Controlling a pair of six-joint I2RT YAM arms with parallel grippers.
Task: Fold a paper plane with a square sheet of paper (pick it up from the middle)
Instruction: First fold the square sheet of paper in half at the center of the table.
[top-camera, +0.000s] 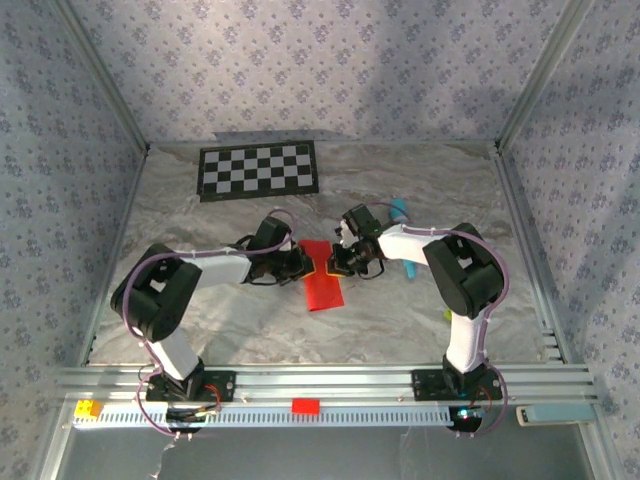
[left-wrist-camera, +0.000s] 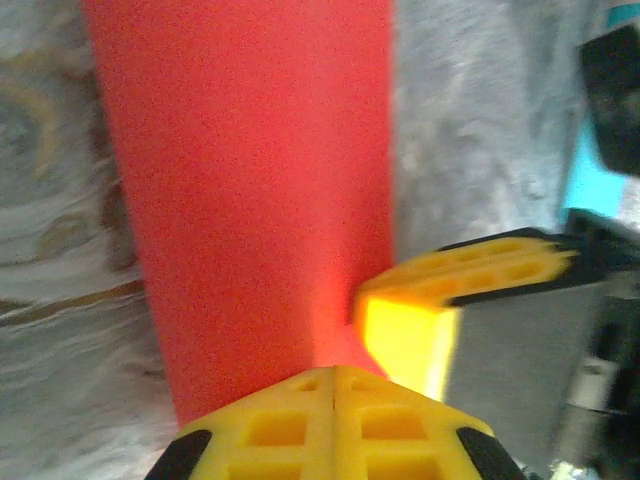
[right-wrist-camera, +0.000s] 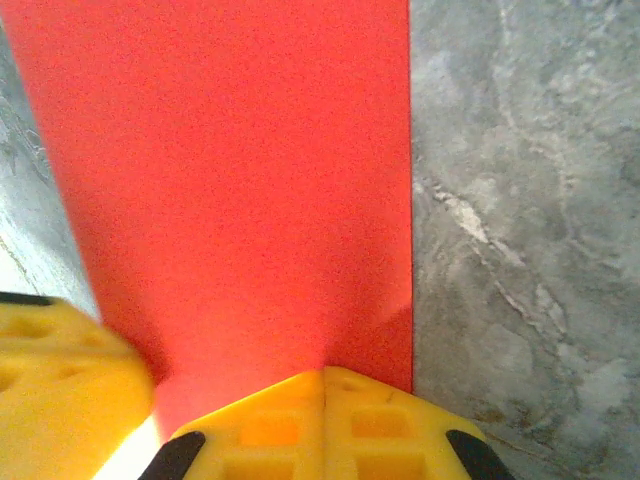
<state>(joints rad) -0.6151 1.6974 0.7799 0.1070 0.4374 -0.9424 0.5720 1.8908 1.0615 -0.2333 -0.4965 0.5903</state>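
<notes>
Mid-table on the grey marbled tabletop (top-camera: 400, 325): thin bright red sheet of paper (top-camera: 323, 283), lying flat as a long narrow strip with straight long edges. Around the middle of its length, left gripper (top-camera: 303, 264) and right gripper (top-camera: 340, 262), nose to nose from either side.

In the left wrist view, yellow fingers (left-wrist-camera: 280, 430) pressed together, tips partway along the strip. Just to their right, one yellow finger of the other gripper.

In the right wrist view, likewise: yellow fingers (right-wrist-camera: 270, 430) pressed together partway along the paper, close to its right edge.

Cannot tell whether either pair pinches the paper or merely bears down on it.

Well apart at the back, black-and-white checkerboard (top-camera: 259, 170). Near the right arm, teal pen-like stick (top-camera: 401, 210). On the front rail, small red rectangular block (top-camera: 305, 406).
</notes>
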